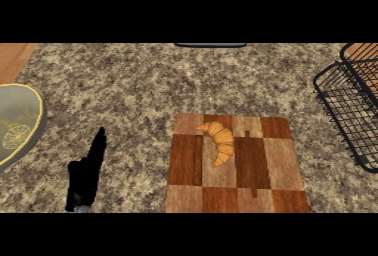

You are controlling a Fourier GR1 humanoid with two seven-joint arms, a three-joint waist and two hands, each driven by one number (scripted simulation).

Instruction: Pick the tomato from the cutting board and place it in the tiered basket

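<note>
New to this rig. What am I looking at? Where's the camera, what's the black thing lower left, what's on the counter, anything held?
This is a humanoid robot's head view, looking steeply down at a speckled kitchen counter. The black shape at lower left is its left hand, fingers straight, resting, holding nothing. The right hand is not in view. In the middle lies a wooden cutting board with a croissant on it; no tomato shows. At the right edge is a black wire basket, partly cut off. At the left edge is a grey rounded basin or bowl; I cannot tell which.
</note>
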